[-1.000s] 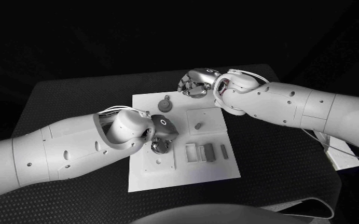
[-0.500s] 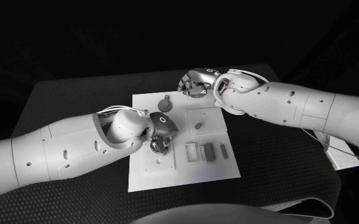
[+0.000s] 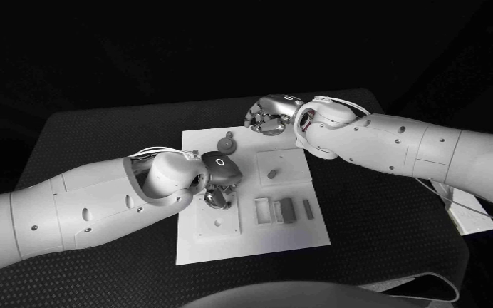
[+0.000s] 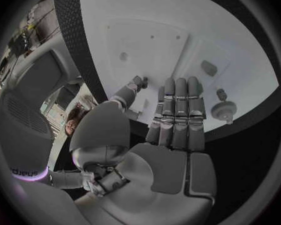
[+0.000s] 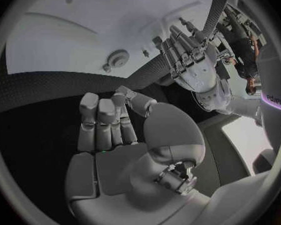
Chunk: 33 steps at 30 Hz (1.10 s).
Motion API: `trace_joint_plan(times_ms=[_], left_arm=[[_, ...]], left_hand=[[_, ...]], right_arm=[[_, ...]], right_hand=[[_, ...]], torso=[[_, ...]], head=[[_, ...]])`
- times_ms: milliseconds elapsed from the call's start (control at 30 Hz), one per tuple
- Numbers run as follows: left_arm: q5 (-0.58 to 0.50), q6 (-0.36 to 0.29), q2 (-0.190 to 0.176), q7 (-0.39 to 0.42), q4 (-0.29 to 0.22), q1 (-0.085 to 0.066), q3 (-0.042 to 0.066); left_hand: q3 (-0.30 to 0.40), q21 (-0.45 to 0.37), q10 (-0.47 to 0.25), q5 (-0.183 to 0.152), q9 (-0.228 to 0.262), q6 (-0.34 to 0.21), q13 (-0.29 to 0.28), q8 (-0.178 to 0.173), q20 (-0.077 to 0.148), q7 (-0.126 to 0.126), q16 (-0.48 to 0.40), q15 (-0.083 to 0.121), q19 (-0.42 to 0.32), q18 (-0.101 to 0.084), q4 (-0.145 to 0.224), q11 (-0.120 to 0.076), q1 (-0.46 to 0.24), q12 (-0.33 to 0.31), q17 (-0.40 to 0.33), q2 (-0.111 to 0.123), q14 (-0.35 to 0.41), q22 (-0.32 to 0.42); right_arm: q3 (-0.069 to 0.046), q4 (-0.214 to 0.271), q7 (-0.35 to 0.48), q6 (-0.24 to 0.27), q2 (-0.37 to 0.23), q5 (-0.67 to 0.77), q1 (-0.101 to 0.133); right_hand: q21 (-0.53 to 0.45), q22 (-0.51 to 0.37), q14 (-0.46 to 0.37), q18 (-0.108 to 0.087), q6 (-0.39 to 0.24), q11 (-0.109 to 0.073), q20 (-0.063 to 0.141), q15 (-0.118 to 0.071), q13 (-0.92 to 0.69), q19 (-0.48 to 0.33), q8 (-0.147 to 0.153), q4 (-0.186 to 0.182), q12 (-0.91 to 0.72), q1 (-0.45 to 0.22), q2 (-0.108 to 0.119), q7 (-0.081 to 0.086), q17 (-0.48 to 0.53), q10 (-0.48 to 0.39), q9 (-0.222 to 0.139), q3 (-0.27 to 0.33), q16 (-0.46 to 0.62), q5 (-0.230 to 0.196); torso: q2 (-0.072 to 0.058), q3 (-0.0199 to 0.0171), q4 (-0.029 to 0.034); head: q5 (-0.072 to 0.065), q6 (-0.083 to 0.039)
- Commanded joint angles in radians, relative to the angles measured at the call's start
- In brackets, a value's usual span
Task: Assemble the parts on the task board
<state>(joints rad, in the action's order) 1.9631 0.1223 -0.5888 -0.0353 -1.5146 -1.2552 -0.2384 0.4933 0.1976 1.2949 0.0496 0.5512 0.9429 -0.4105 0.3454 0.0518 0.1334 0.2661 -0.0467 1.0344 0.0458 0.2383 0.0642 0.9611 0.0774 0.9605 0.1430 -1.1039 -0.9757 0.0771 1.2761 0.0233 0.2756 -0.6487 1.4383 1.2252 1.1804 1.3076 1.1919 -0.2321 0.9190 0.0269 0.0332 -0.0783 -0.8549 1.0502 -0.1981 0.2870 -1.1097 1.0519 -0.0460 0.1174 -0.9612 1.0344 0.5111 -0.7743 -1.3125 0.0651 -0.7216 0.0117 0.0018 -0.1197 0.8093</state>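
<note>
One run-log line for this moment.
left hand: open over task board | right hand: open, beyond board | gear part: untouched

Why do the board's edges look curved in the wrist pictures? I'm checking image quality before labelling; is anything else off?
Left wrist view: fisheye lens bows the task board edges, and the left hand covers part of it. Right wrist view: same bending, with the right hand large in front. Head view: straight edges, bright board, table and background almost black.

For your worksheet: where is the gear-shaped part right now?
In the head view, the gear-shaped part lies on the task board's far left corner, between the two robot hands.
</note>
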Motion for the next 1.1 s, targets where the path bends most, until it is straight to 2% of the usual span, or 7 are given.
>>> trace_joint_plan(times_ms=[33,267,433,567,767,900,1100], left_arm=[[-0.035,-0.073,-0.017,0.010,-0.013,0.000,0.001],[-0.121,-0.130,-0.071,0.024,-0.051,-0.002,0.002],[-0.293,-0.115,-0.110,0.022,-0.062,-0.016,0.010],[-0.434,-0.086,-0.135,0.013,-0.058,-0.020,0.036],[-0.681,-0.106,-0.179,0.009,-0.038,-0.022,0.058],[-0.899,-0.138,-0.205,0.011,-0.018,-0.023,0.059],[-1.223,-0.286,-0.246,0.093,0.013,-0.023,0.058]], left_hand=[[0.003,-0.002,0.002,0.000,0.002,0.003,-0.002,0.000,0.001,0.000,0.000,0.001,0.003,0.007,-0.003,-0.006,0.012,0.003,0.002,0.004,-0.007,-0.002],[0.004,-0.002,0.000,0.000,0.002,0.002,-0.003,-0.001,0.001,-0.001,0.000,0.000,0.004,0.007,0.000,-0.005,0.020,0.002,0.004,0.009,-0.008,-0.002],[0.007,-0.002,-0.002,0.000,0.003,0.001,-0.004,-0.002,0.000,-0.001,-0.001,0.000,0.004,0.007,0.002,-0.004,0.028,0.002,0.005,0.008,-0.008,-0.003],[0.008,-0.004,-0.008,0.000,0.003,-0.002,-0.005,-0.005,-0.002,0.002,-0.004,-0.004,0.002,0.007,0.002,0.001,0.033,-0.001,0.005,0.002,-0.005,-0.003],[0.011,-0.004,-0.009,0.000,0.004,-0.003,-0.008,-0.005,-0.004,0.004,-0.005,-0.005,0.002,0.009,0.012,0.003,0.054,0.000,0.008,-0.023,-0.007,-0.005],[0.010,-0.004,-0.010,0.000,0.006,-0.002,-0.010,-0.005,-0.005,0.004,-0.007,-0.007,0.002,0.010,0.023,0.004,0.066,0.000,0.010,-0.041,-0.007,-0.007],[0.005,-0.007,-0.023,0.000,0.008,-0.005,-0.010,-0.007,-0.009,0.006,-0.014,-0.010,-0.001,0.009,0.044,0.010,0.084,-0.006,0.010,-0.070,-0.002,-0.006]], right_arm=[[0.000,-0.001,0.005,-0.007,-0.002,0.002,0.000],[0.000,-0.003,0.005,-0.006,-0.011,-0.003,0.000],[0.000,-0.006,0.005,-0.002,-0.018,-0.015,0.000],[0.000,-0.004,0.007,0.002,-0.025,-0.031,0.000],[0.000,0.016,0.017,0.020,-0.049,-0.057,0.000],[0.001,0.045,0.029,0.031,-0.074,-0.093,-0.001],[0.008,0.123,0.057,0.057,-0.142,-0.157,-0.012]], right_hand=[[0.005,0.013,0.002,-0.030,-0.024,0.008,0.005,0.005,0.000,-0.001,-0.002,0.000,-0.004,0.003,0.005,0.032,-0.001,-0.001,-0.001,-0.003,0.003,0.003],[0.005,0.013,0.002,-0.030,-0.023,0.009,0.005,0.006,0.000,-0.001,-0.003,0.001,-0.004,0.004,0.009,0.032,-0.001,-0.001,-0.002,-0.003,0.003,0.003],[0.005,0.013,0.003,-0.030,-0.023,0.009,0.005,0.006,0.000,0.000,-0.003,0.001,-0.005,0.005,0.018,0.032,-0.001,0.000,-0.002,-0.001,0.003,0.003],[0.005,0.013,0.004,-0.030,-0.025,0.010,0.006,0.007,0.000,0.001,-0.002,0.001,-0.005,0.007,0.029,0.033,-0.001,0.001,-0.004,0.000,0.003,0.003],[0.004,0.011,0.005,-0.030,-0.025,0.010,0.007,0.007,0.001,0.004,-0.004,-0.001,-0.006,0.016,0.084,0.033,-0.001,0.001,-0.006,0.010,0.005,0.002],[0.001,0.009,0.004,-0.030,-0.022,0.010,0.006,0.007,0.002,0.005,-0.007,-0.011,-0.005,0.011,0.131,0.033,0.001,-0.001,-0.006,0.020,0.008,0.002],[-0.017,0.002,-0.020,-0.030,-0.023,0.012,0.000,0.009,0.009,-0.008,-0.009,-0.028,0.012,-0.009,0.181,0.034,0.009,-0.028,-0.008,0.058,0.030,0.000]], torso=[[0.001,0.0003,0.0004],[0.001,0.0009,0.0012],[0.001,0.0011,0.0011],[0.001,0.0014,0.0012],[0.001,0.0015,0.0024],[0.001,0.0022,0.0026],[0.001,0.0026,0.0035]], head=[[0.002,-0.008],[0.005,-0.017],[0.008,-0.029],[0.010,-0.037],[0.015,-0.049],[0.016,-0.057],[0.021,-0.076]])
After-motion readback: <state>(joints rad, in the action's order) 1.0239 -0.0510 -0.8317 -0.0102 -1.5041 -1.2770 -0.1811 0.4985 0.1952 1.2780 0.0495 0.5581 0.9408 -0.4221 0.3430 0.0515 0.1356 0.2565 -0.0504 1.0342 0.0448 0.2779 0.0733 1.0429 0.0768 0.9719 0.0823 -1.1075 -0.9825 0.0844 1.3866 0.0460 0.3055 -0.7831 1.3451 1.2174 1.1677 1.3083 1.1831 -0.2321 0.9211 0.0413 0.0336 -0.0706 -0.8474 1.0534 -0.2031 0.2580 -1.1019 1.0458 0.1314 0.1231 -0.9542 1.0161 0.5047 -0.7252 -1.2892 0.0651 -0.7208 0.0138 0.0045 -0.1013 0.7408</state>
